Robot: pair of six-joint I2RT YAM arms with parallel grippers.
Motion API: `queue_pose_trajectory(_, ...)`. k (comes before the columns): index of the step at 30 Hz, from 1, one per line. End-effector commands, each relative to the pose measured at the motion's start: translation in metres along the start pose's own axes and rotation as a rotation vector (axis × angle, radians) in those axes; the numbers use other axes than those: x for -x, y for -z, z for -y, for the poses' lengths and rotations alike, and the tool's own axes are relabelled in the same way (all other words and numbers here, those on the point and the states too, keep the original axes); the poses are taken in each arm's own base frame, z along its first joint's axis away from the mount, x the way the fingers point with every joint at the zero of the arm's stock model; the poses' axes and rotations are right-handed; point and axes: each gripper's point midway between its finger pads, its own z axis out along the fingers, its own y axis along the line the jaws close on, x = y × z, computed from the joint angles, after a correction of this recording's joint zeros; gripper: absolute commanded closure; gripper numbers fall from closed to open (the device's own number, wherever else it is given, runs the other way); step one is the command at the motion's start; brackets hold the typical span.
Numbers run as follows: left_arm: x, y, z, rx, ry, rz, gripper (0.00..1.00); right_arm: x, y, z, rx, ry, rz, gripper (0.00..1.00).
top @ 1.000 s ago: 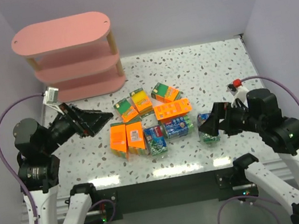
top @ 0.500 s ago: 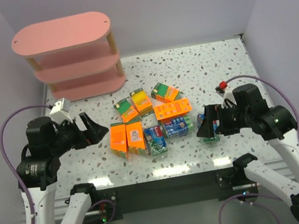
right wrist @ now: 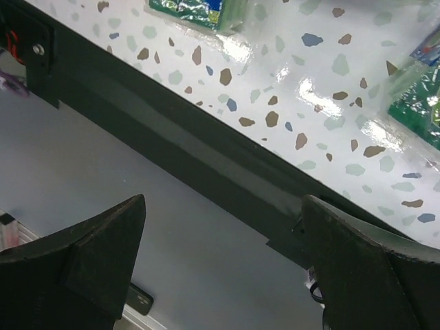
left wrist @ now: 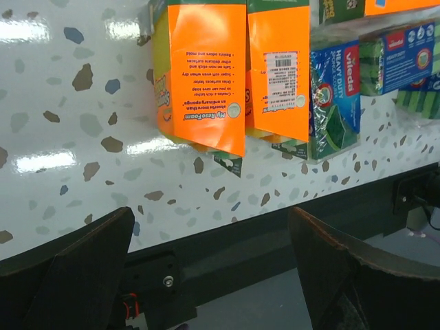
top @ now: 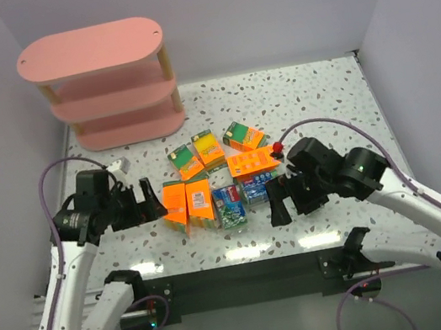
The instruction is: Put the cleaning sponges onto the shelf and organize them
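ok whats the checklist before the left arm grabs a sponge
1. Left gripper open and empty: ok.
2. Right gripper open and empty: ok.
3. Left gripper lined up on a sponge: ok, the orange pack lies just ahead of its fingers.
4. That pack free on both sides: not ok, a second orange pack lies against it.
5. Right gripper over a sponge: not ok, its wrist view shows the table edge between its fingers.
6. Shelf has room: ok on the top board; lower tiers partly hidden, cannot tell.
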Motion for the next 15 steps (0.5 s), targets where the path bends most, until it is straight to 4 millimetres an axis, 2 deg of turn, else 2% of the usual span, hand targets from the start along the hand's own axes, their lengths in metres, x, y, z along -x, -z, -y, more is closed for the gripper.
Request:
queue_pose_trajectory(1, 0.006, -0.021, 0.004, -0.026, -0.070, -0.003, 0.00, 0.019, -0.003, -0.019, -0.040, 0.037, 0.069, 0.01)
queue_pose_trajectory(2, 0.006, -0.025, 0.004, -0.028, -0.078, -0.009, 0.00, 0.026, -0.006, -0.022, -0.067, 0.035, 0.082, 0.01)
queue_pose_trajectory(4, 0.013, -0.031, 0.004, -0.031, -0.094, 0.013, 0.00, 0.024, -0.010, -0.038, -0.058, 0.075, 0.077, 0.01)
queue_pose_trajectory(6, 0.019, -0.041, 0.004, -0.041, -0.102, 0.020, 0.00, 0.030, -0.015, -0.046, -0.085, 0.071, 0.099, 0.01)
queue_pose_trajectory(9, 0.024, -0.050, 0.001, -0.024, -0.113, 0.011, 0.02, 0.034, -0.021, -0.058, -0.100, 0.063, 0.128, 0.10)
queue_pose_trajectory(12, 0.038, -0.041, -0.009, 0.065, -0.094, 0.059, 0.03, 0.042, -0.026, -0.081, -0.040, 0.038, 0.171, 0.40)
queue_pose_trajectory(13, 0.043, -0.035, -0.011, 0.090, -0.079, 0.091, 0.04, 0.042, -0.029, -0.089, -0.027, 0.048, 0.172, 0.69)
queue_pose_trajectory(14, 0.047, -0.025, -0.009, 0.091, -0.078, 0.131, 0.04, 0.049, -0.027, -0.100, -0.016, 0.052, 0.198, 0.82)
queue_pose_trajectory(15, 0.057, -0.013, -0.004, 0.089, -0.074, 0.180, 0.07, 0.055, -0.029, -0.101, -0.043, 0.063, 0.221, 0.95)
